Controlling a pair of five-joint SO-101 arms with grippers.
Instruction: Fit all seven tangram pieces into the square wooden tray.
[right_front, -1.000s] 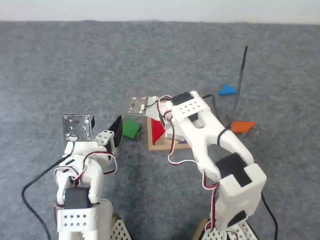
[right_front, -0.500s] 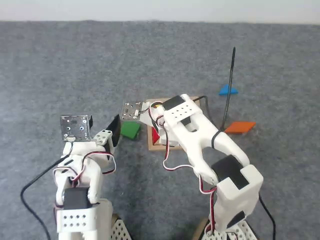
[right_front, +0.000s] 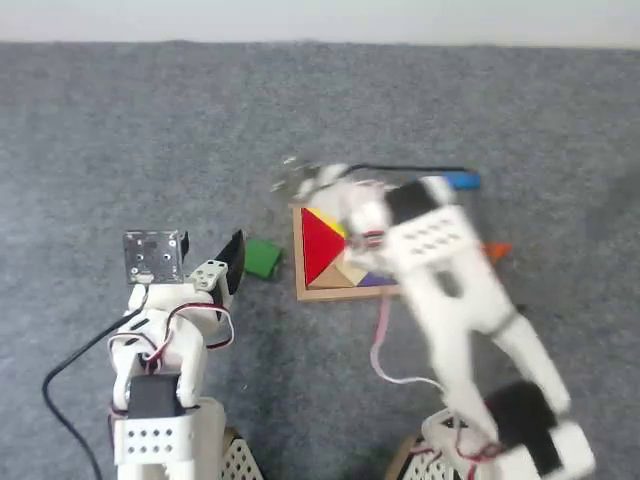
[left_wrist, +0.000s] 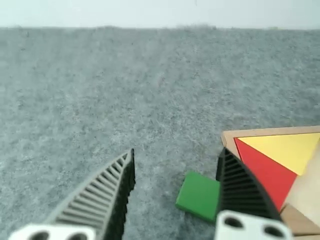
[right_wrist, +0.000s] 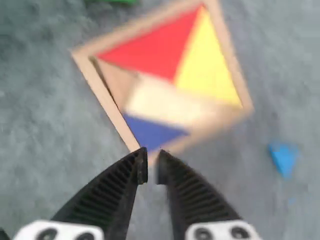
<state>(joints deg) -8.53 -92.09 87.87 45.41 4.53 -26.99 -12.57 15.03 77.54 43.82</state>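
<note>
**A:** How do we read the left gripper (left_wrist: 176, 155)?

**B:** We see its jaws spread wide with nothing in them. The green square (left_wrist: 199, 196) lies flat on the carpet (left_wrist: 100, 90) just beyond the gap.

**A:** And the right gripper (right_wrist: 151, 165)?

**B:** We'd call it nearly closed, with a thin slit between the tips and nothing in it. The tips show right at the rim of the wooden tray (right_wrist: 102, 97), next to the blue piece (right_wrist: 150, 132).

**A:** Where do we place the pieces?

**B:** In the tray, the red triangle (right_wrist: 150, 50) and yellow triangle (right_wrist: 207, 70) lie edge to edge, with the pale bare floor and the blue piece below them. We also see a small brown piece beside the red. The small blue triangle (right_wrist: 283, 157) lies apart on the carpet, and an orange piece (right_front: 497, 250) peeks from behind the right arm.

**A:** What room do we have?

**B:** Carpet lies on every side of the tray. The green square sits near one edge, with a strip of carpet between them.
</note>
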